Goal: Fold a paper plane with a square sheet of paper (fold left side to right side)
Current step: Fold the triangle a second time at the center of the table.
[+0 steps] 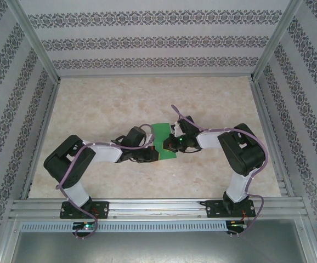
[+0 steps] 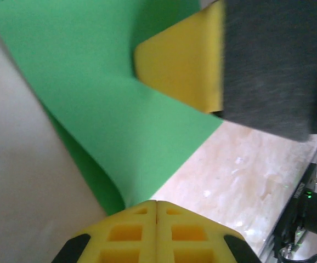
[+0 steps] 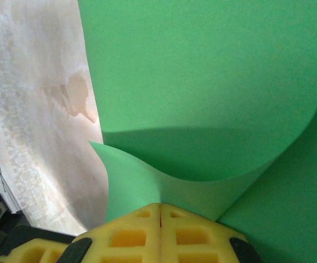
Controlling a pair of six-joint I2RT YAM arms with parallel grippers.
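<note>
The square sheet of paper (image 1: 161, 133) is bright green and lies mid-table between both arms, partly curled up. In the left wrist view the sheet (image 2: 103, 98) bends in a loop down to my left gripper (image 2: 156, 204), whose yellow fingers are shut with the paper's corner running in at their tips. In the right wrist view a raised flap of the sheet (image 3: 202, 82) curves into my right gripper (image 3: 159, 207), shut on that flap. From above, the left gripper (image 1: 153, 154) meets the sheet's near-left edge and the right gripper (image 1: 173, 144) sits on its right side. No paper plane shape shows.
The right gripper's yellow finger (image 2: 186, 60) and dark body (image 2: 279, 66) hang close over the sheet in the left wrist view. The marble tabletop (image 1: 114, 104) is walled by patterned panels (image 1: 147, 41) on three sides. An aluminium rail (image 1: 158, 208) runs along the near edge.
</note>
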